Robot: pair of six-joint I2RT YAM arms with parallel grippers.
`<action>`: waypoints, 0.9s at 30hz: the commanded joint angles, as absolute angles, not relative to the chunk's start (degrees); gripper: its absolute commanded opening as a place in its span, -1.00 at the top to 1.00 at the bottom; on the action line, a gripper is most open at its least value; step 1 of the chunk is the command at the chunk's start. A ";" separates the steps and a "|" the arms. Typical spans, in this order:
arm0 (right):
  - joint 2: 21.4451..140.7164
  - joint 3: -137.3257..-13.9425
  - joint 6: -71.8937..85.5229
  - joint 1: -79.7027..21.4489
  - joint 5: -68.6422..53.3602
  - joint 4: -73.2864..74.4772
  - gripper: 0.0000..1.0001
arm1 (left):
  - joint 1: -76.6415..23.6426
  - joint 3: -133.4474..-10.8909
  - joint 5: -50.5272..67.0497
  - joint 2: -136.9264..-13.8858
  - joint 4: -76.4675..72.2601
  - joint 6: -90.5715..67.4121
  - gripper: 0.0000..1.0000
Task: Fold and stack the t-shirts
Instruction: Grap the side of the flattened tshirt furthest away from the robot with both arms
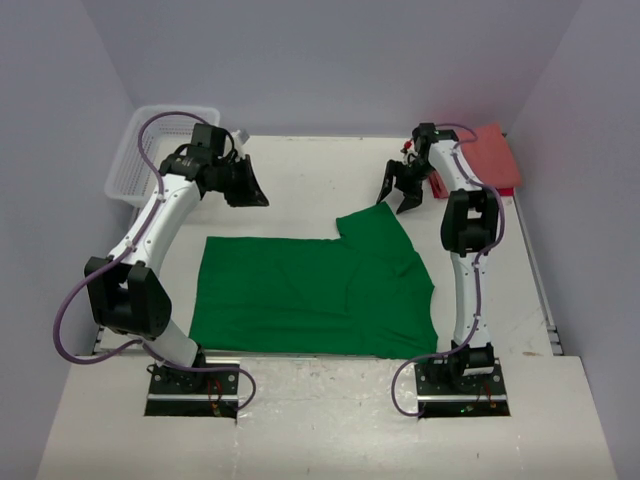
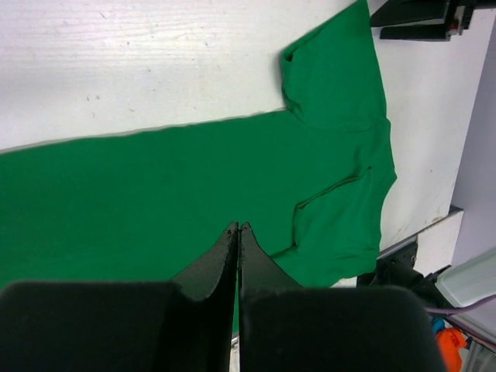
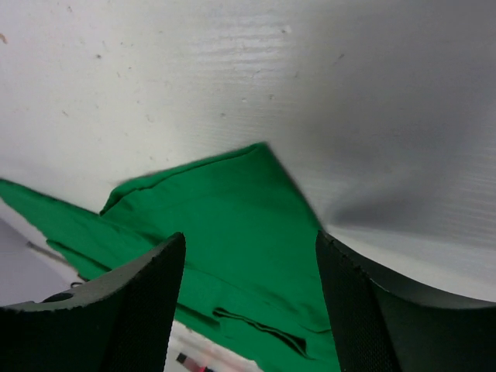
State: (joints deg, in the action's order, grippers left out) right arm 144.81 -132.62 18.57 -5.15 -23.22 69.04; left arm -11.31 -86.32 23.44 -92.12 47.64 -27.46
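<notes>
The green t-shirt (image 1: 300, 295) is seen as soft matt cloth, the table (image 1: 300, 180) as matt, faintly scuffed white, the basket (image 1: 130, 170) as white plastic mesh.

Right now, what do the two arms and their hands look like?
The left arm and right arm have white links, bulky black joints and black base plates. A lavender cable runs along each. The left hand and right hand are black, with two tapered fingers each.
</notes>
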 commanded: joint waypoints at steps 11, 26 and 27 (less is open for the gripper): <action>146.52 -127.44 21.62 -6.24 -32.17 67.24 -0.23 | -10.90 -89.75 30.14 -90.00 47.99 -27.42 0.99; 145.37 -129.91 22.94 -6.33 -26.63 66.80 0.89 | -10.90 -86.14 29.88 -88.25 47.02 -28.04 0.99; 145.11 -129.73 22.94 -6.42 -26.20 66.54 0.93 | -10.90 -85.96 29.80 -87.98 47.02 -27.95 0.99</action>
